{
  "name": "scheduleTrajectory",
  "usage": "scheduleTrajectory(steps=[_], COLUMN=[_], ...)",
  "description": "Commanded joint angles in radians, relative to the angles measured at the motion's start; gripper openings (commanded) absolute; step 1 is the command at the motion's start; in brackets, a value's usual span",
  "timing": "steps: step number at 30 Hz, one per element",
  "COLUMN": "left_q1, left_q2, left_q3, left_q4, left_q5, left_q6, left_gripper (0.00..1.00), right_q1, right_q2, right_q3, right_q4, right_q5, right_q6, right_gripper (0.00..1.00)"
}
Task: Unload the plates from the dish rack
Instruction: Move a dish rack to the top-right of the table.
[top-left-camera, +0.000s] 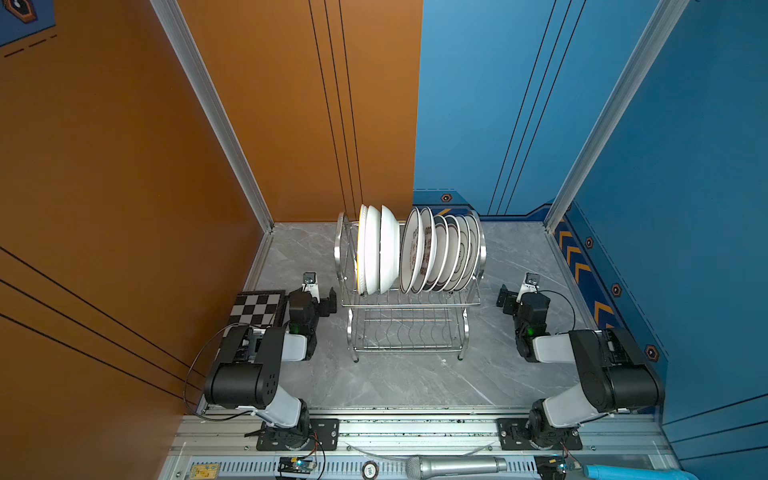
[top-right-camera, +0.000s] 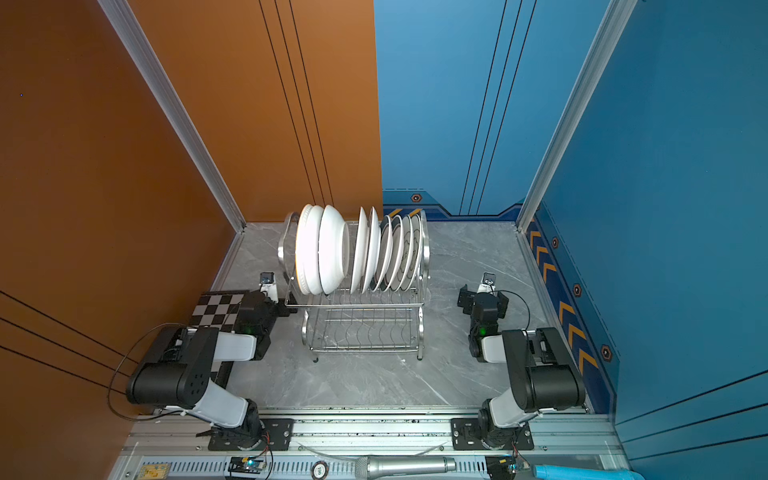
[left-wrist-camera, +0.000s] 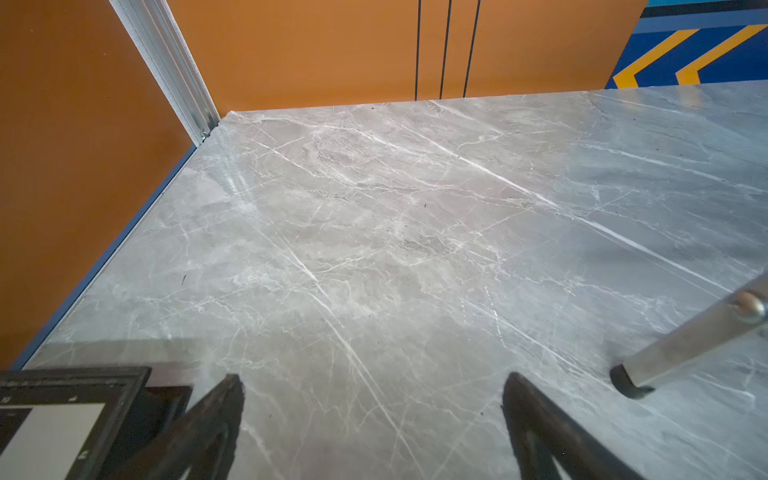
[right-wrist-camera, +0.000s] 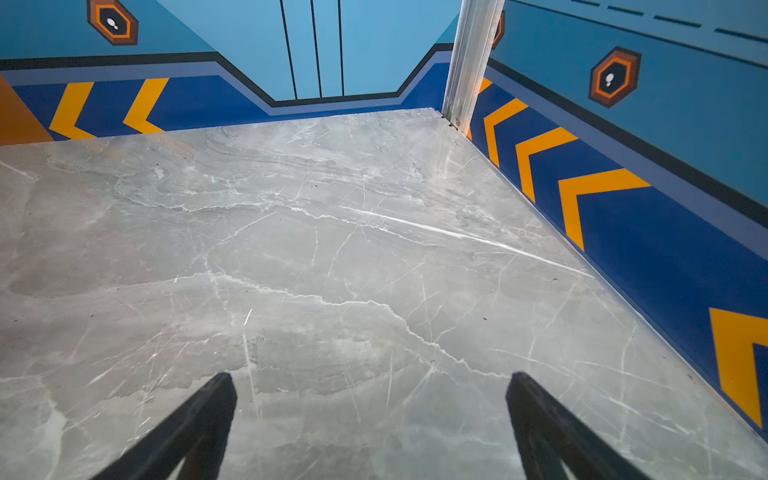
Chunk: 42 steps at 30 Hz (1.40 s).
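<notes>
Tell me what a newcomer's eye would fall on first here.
White plates stand on edge in the top tier of the steel dish rack, centred toward the back. Behind it the wall splits into orange and blue halves. The left gripper and right gripper flank it, open and empty.

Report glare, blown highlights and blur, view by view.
Both top views: leftmost plates blown out white, detail lost. Left wrist: dish rack leg soft, fingers dark and blurred. Right wrist: sheen streaks on table, fingers blurred.
</notes>
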Motion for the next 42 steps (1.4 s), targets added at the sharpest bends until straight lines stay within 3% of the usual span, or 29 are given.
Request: scheduleTrajectory(steps=[1, 35, 42], left_q1=[-0.003, 0.000, -0.025], left_q2=[0.013, 0.010, -0.111], left_q3=[0.022, 0.024, 0.008], left_q4=[0.005, 0.002, -0.068], left_q5=[-0.004, -0.016, -0.069], left_q6=[-0.002, -0.010, 0.003], left_gripper=[0.98, 0.98, 0.98], right_q1=[0.005, 0.004, 0.011], right_q2=[0.014, 0.014, -0.110], right_q3=[0.018, 0.017, 0.041], right_q4=[0.024, 0.024, -0.122], right_q5=[-0.008, -0.008, 0.004], right_q6=[-0.011, -0.011, -0.016], right_gripper=[1.00, 1.00, 1.00])
